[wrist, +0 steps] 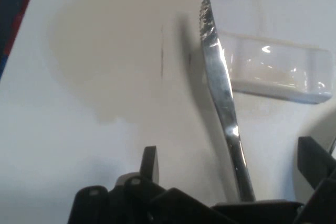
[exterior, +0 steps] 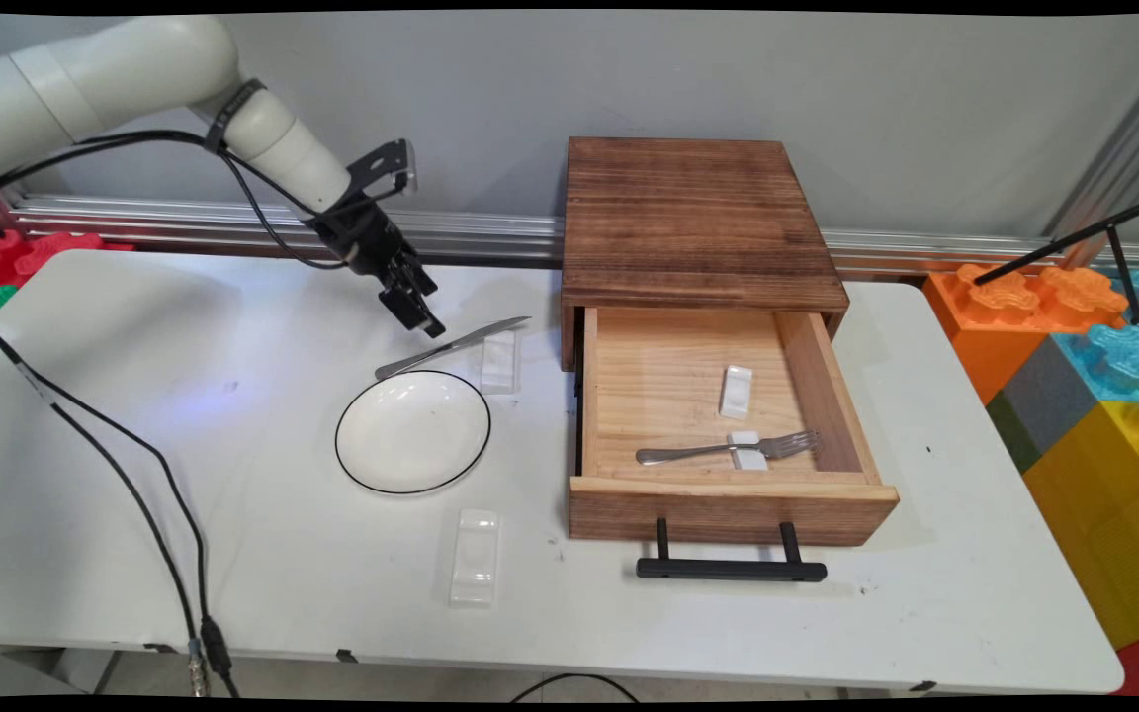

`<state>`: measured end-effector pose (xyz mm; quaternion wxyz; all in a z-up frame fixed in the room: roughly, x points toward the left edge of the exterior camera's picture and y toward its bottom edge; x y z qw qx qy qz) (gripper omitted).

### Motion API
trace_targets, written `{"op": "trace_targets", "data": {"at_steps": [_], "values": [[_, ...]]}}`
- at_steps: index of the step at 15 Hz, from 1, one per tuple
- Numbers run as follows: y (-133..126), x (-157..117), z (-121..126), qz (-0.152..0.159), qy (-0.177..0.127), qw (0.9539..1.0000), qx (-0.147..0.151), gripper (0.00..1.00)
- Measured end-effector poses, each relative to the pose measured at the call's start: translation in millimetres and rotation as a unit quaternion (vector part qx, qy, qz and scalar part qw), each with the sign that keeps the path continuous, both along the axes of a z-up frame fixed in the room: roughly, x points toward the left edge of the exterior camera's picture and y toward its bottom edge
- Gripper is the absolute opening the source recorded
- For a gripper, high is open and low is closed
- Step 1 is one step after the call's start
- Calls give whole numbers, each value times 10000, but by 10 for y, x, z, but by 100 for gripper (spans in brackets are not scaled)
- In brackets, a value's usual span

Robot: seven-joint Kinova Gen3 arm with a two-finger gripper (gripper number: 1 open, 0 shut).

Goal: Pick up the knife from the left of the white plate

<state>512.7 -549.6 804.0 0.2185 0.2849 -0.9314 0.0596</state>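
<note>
Steel knife (exterior: 453,345): on white tabletop (exterior: 233,554), blade propped on clear rest (exterior: 498,360), behind plate (exterior: 412,431).
Claw (exterior: 418,311): spread wide, empty, just above knife handle.
Drawer (exterior: 728,494): pulled out, fork (exterior: 728,449) inside.

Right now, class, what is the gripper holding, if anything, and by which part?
Nothing. The gripper is open above the knife, whose handle lies between the two fingers without being clamped.
</note>
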Motion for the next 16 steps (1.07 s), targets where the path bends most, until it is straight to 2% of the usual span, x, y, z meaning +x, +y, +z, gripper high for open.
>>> {"op": "trace_targets", "data": {"at_steps": [9, 16], "values": [[2, -88, -308, -20, -37, 10000, -27, 100], [24, -155, -409, 9, -36, 10000, -28, 100]]}}
